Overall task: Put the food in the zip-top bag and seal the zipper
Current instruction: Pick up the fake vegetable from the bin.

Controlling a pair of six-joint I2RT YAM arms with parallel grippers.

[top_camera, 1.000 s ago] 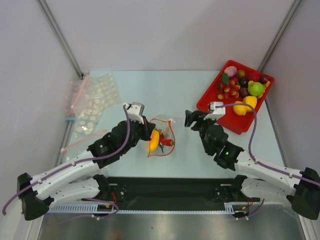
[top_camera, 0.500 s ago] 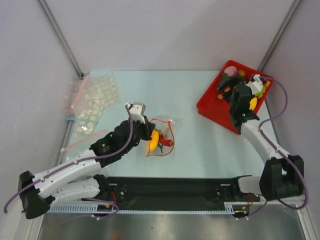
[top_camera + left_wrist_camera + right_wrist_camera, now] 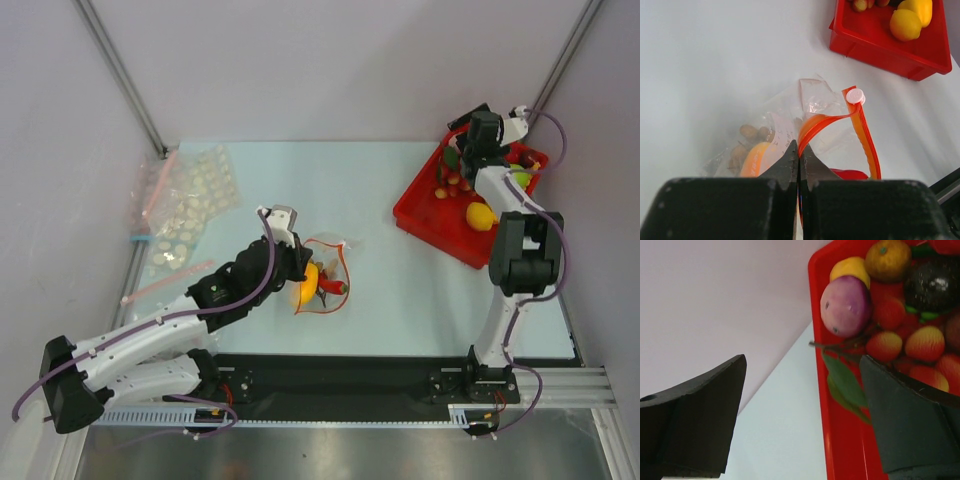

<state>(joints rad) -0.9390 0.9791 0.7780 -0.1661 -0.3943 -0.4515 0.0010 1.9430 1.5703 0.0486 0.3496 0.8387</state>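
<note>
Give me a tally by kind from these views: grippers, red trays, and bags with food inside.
Grippers: 2, the left gripper and the right gripper
Red tray: 1
Bag with food inside: 1
Total: 4

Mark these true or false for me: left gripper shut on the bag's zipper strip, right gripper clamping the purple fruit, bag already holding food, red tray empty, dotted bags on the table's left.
1. The left gripper is shut on the red-orange zipper strip of the clear plastic zip-top bag. True.
2. The right gripper clamps the round purple fruit. False: it is open above the red plastic tray, gripping nothing.
3. The bag already holds food. True: an orange piece and brown nut-like pieces show inside.
4. The tray is empty. False: a yellow lemon and other fruit lie in it.
5. The white-dotted clear bags lie at the table's left side. True.
</note>
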